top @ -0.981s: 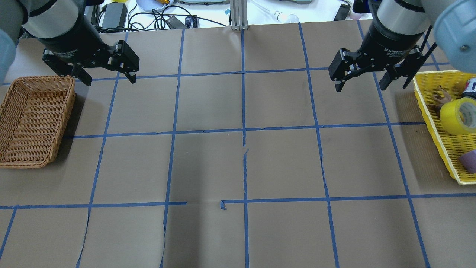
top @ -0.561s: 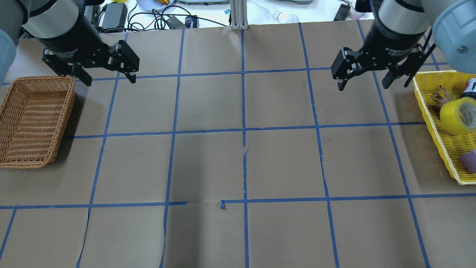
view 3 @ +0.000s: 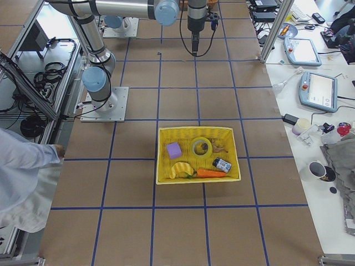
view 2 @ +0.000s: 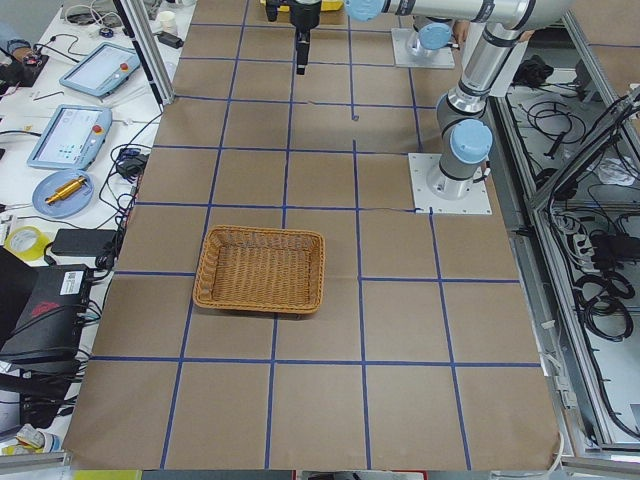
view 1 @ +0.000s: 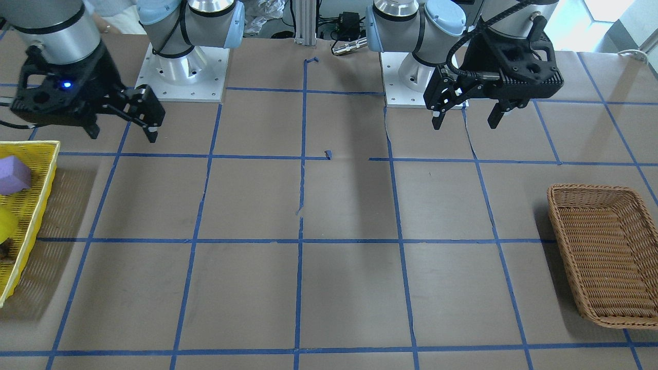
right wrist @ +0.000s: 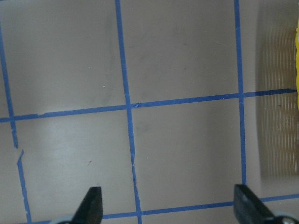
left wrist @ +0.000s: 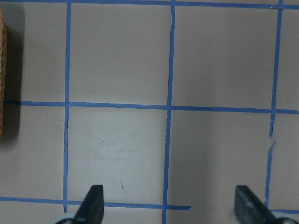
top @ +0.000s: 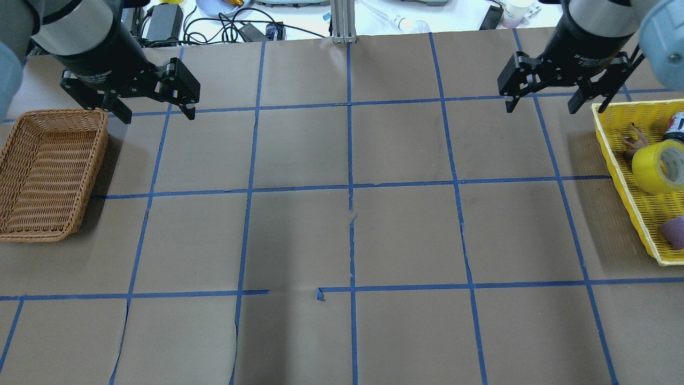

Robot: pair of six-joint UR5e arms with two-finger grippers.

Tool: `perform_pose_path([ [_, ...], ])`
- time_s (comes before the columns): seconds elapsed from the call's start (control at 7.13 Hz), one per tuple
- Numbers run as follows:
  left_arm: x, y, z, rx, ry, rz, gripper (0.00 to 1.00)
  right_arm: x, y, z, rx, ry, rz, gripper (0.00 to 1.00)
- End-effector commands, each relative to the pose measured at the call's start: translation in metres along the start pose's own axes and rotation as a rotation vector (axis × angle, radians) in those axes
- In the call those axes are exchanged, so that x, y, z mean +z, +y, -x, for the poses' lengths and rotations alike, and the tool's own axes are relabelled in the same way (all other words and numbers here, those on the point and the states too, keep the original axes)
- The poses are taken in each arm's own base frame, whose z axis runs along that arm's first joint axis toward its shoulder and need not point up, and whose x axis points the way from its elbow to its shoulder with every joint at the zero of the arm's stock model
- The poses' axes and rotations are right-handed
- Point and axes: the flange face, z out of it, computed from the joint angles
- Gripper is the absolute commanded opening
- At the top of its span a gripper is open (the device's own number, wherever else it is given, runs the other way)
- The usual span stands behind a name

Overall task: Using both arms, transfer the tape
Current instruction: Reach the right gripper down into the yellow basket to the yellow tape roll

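The yellow tape roll with a white core lies in a yellow basket at the table's right edge. It also shows in the exterior right view, and partly at the left edge of the front view. My right gripper is open and empty. It hangs above the table just left of the basket's far corner, and it also shows in the front view. My left gripper is open and empty above the table, beside the far right corner of a wicker basket.
The yellow basket also holds a purple block, a small bottle, a carrot and a banana. The wicker basket is empty. Blue tape lines grid the brown table. Cables and devices lie beyond the far edge.
My right gripper has moved right and toward the far edge, closer to the yellow basket. The left gripper and the tape have not moved.
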Motion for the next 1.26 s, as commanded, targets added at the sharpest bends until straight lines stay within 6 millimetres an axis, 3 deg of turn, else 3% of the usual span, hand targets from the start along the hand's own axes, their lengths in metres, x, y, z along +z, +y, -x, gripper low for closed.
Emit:
perform_pose_path([
  [0.0, 0.000, 0.000, 0.000, -0.001, 0.000, 0.000, 1.00, 0.033, -0.052, -0.147, 0.180, 0.019, -0.081, 1.00],
  [0.28, 0.000, 0.000, 0.000, 0.000, -0.001, 0.000, 1.00, 0.089, -0.076, -0.232, 0.115, 0.042, -0.052, 1.00],
  [0.56, 0.000, 0.000, 0.000, 0.000, 0.000, 0.000, 1.00, 0.150, -0.087, -0.299, 0.198, 0.023, -0.025, 1.00],
  [0.7, 0.000, 0.000, 0.000, 0.000, -0.001, 0.000, 1.00, 0.170, -0.087, -0.314, 0.220, 0.008, -0.003, 1.00],
  [0.98, 0.000, 0.000, 0.000, 0.000, 0.000, 0.000, 1.00, 0.208, -0.096, -0.320, 0.231, -0.002, 0.024, 1.00],
  [1.12, 0.000, 0.000, 0.000, 0.000, 0.000, 0.000, 1.00, 0.217, -0.095, -0.321, 0.231, 0.002, 0.041, 1.00],
])
